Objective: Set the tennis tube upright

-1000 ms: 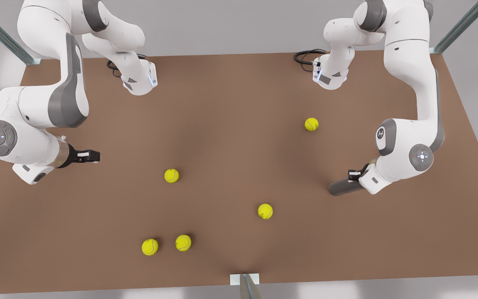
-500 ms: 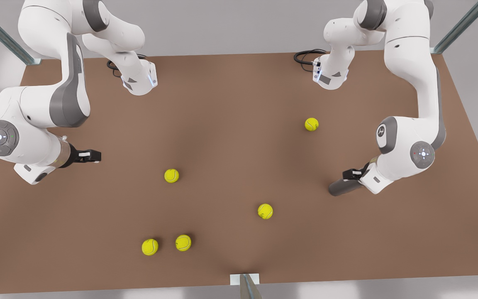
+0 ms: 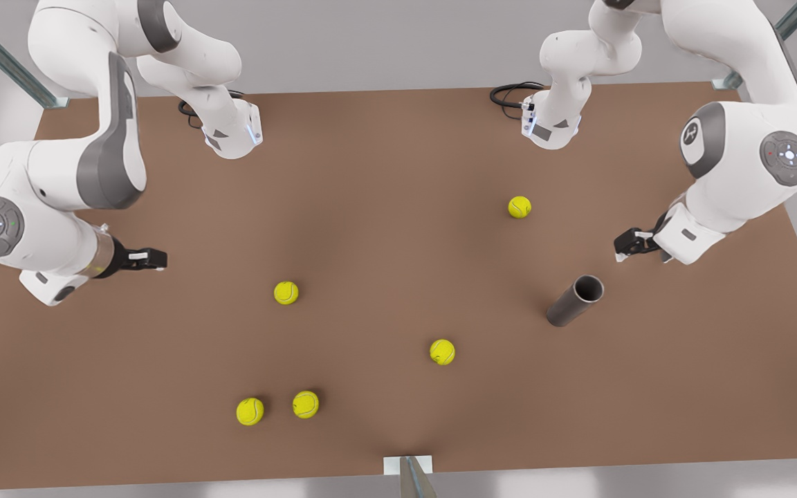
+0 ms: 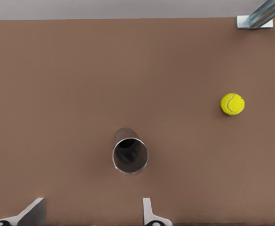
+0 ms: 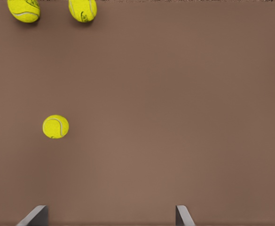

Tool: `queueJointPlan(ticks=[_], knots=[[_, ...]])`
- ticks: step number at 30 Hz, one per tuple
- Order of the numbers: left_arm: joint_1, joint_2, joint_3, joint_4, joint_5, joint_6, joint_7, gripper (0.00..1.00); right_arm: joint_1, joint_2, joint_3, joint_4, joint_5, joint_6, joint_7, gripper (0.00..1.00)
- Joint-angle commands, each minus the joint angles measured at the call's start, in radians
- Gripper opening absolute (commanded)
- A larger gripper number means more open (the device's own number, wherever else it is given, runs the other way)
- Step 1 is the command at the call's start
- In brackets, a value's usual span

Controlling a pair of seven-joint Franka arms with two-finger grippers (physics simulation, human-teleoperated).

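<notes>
Though plain grey, the tennis tube upright, dark mouth open.

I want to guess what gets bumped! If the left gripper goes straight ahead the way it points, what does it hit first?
Probably the tube: in the left wrist view it stands right ahead, between the open fingers of the left gripper. Depth is unclear, so it could just miss.

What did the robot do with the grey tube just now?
The left gripper let go of the tennis tube and pulled up and away; its fingers are open. The tube now stands upright alone. The right gripper and the tennis balls stayed put.
</notes>
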Motion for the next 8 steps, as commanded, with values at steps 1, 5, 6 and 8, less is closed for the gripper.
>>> queueJointPlan(ticks=[1, 5, 6, 8], knots=[[-0.001, -0.005, 0.0, 0.002, 0.017, -0.09, -0.026, 1.0, -0.002, -0.005, 0.0, 0.004, 0.019, -0.007, 0.004, 1.0], [-0.001, -0.005, -0.001, 0.002, 0.018, -0.093, -0.026, 1.0, -0.022, -0.006, -0.006, 0.007, 0.043, -0.008, 0.002, 1.0], [-0.001, -0.005, -0.001, 0.002, 0.018, -0.093, -0.026, 1.0, -0.022, -0.006, -0.005, 0.007, 0.042, -0.01, 0.002, 1.0], [0.001, -0.005, -0.001, 0.002, 0.018, -0.098, -0.026, 1.0, -0.021, -0.008, -0.003, 0.007, 0.042, -0.01, 0.002, 1.0]])
